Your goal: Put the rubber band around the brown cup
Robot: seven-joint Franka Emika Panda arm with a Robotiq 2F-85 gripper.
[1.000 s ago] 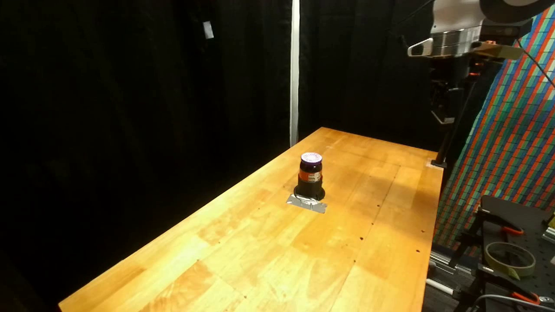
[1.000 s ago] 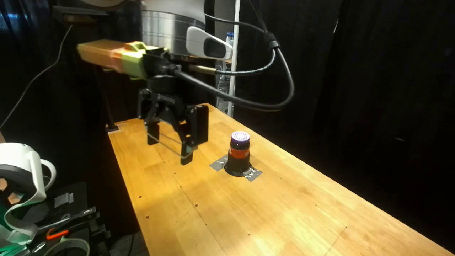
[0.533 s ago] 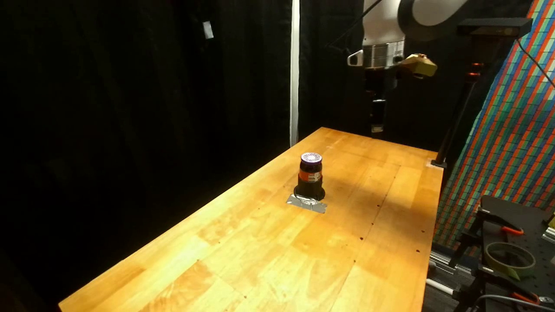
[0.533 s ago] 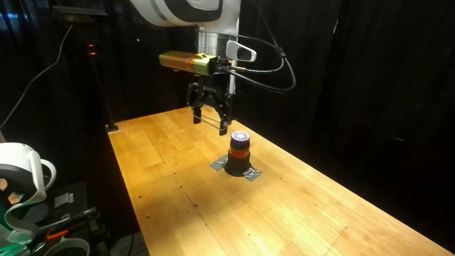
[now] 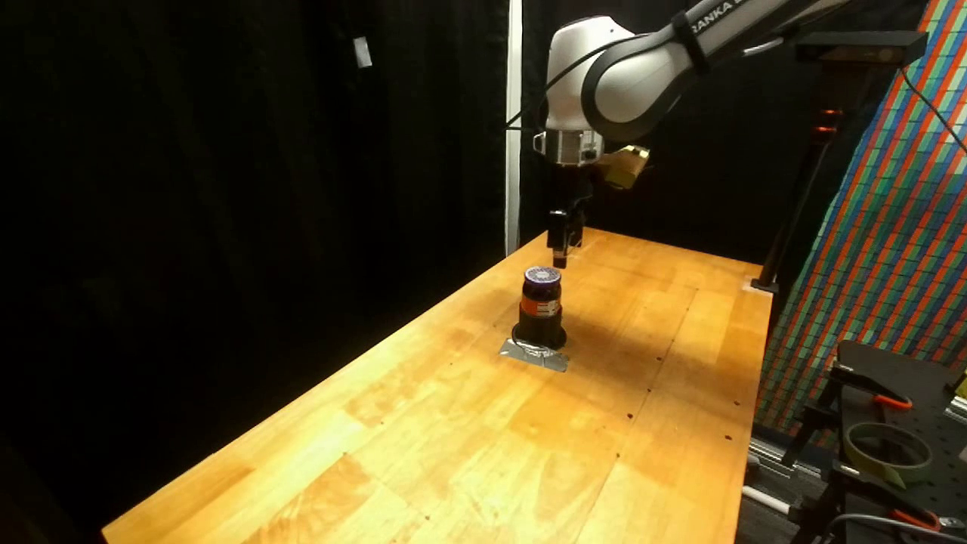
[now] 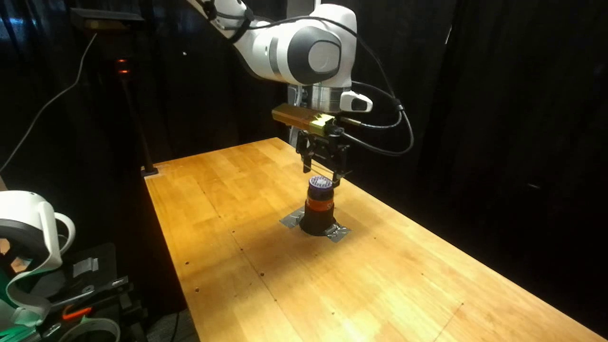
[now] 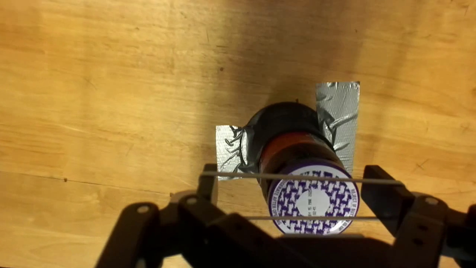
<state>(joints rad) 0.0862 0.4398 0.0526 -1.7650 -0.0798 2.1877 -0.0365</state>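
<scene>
The brown cup shows as a dark jar (image 5: 542, 307) with an orange-red band and a white-and-purple patterned lid. It stands upright on the table in both exterior views (image 6: 319, 205), its lower part in a black base (image 6: 317, 224). My gripper (image 6: 321, 175) is open, with a pale rubber band (image 7: 306, 177) stretched between its fingers as two strands. In an exterior view the gripper (image 5: 566, 254) is behind and above the lid. In the wrist view the strands cross over the lid (image 7: 314, 204). The rubber band is not around the jar.
Silver tape (image 7: 340, 111) fixes the black base to the wooden table (image 5: 483, 453). A dark stand (image 5: 786, 204) rises at the table's far corner. A side shelf (image 5: 906, 370) holds a tape roll (image 5: 854, 453). A cable (image 6: 408, 137) loops beside the wrist.
My gripper has moved across the table towards the jar and come down, carrying the stretched rubber band. It has stayed open. The jar has not moved.
</scene>
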